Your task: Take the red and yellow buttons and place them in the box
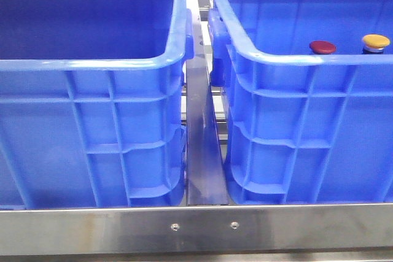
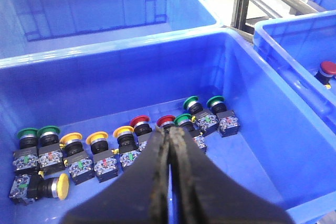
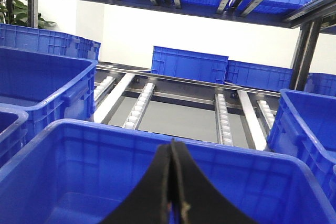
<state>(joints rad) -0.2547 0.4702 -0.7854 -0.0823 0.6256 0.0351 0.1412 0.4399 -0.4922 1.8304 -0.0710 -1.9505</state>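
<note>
While buttons (image 2: 105, 153) lie in the crate (image 2: 273, 129) below, both hands, left hand (image 2: 169, 145) and right hand (image 3: 173, 153), are pressed closed, empty.

Blue crates (image 1: 92, 108), dark red button (image 1: 322, 46), yellow-orange button (image 1: 375, 42), green-capped buttons (image 2: 38, 132), black jaws

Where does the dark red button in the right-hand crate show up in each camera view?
Front view: red button in the right crate, beside the yellow button.
Left wrist view: red button at the picture's right edge, same crate.
Right wrist view: not visible.
Shared landmark: that crate's blue rim.
</note>
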